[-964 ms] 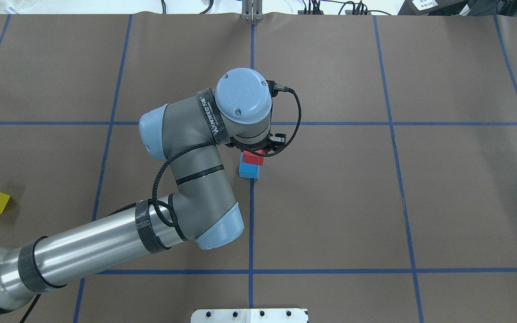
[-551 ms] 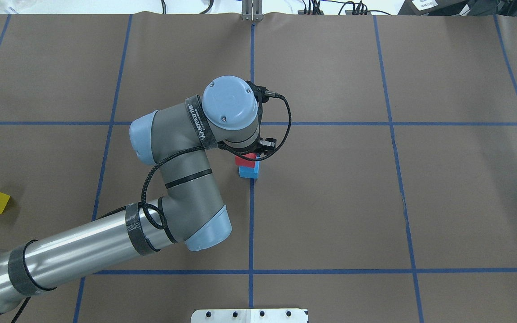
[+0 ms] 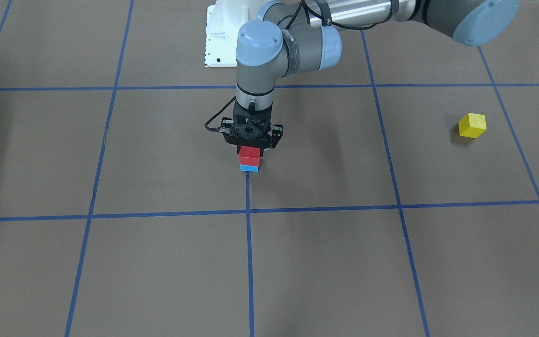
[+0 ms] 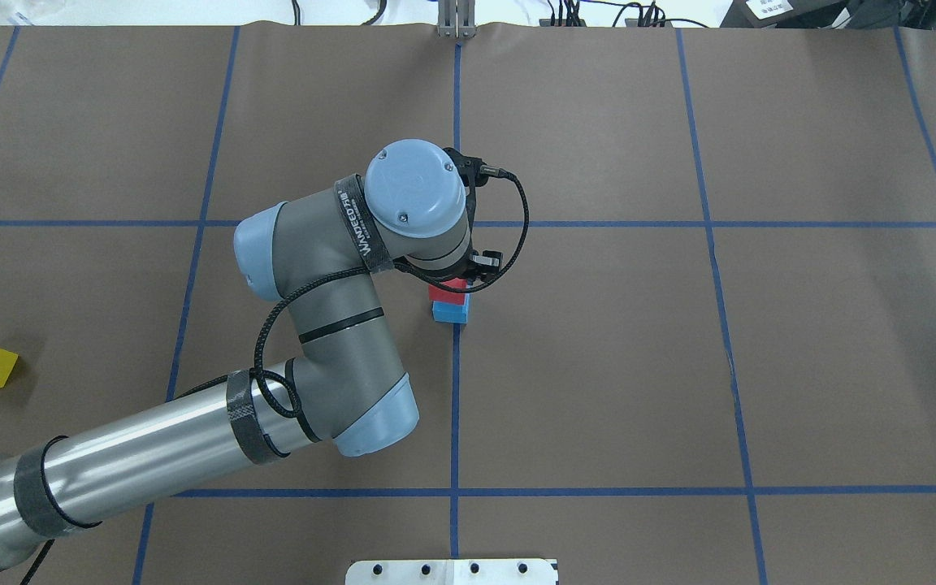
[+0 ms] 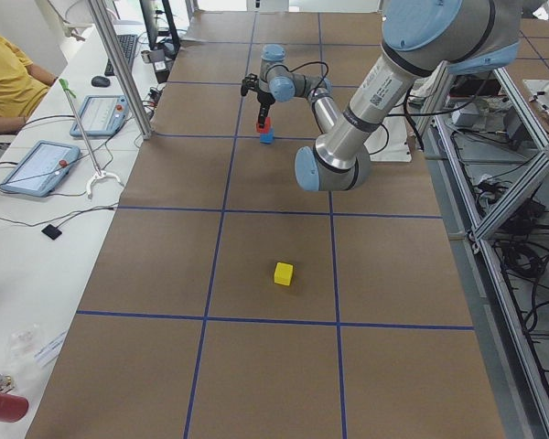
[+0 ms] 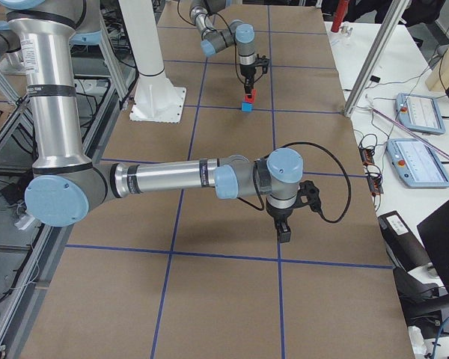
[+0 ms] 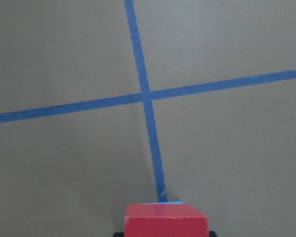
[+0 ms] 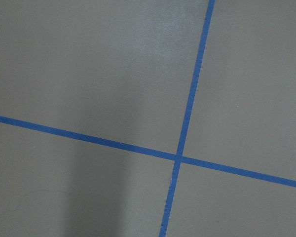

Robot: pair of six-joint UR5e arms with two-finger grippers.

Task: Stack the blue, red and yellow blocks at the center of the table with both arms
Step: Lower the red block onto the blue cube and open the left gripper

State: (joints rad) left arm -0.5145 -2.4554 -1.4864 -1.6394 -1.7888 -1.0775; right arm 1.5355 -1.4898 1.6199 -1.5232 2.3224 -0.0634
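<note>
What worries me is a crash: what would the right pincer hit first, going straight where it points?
Probably the table: the right pincer points straight down, and its wrist view shows only table surface and a tape crossing.

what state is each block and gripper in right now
red block: stacked on the blue block
blue block: on the table, under the red block
yellow block: alone on the table, unstacked
left gripper: shut on the red block
right gripper: over bare table, cannot tell open or shut
</note>
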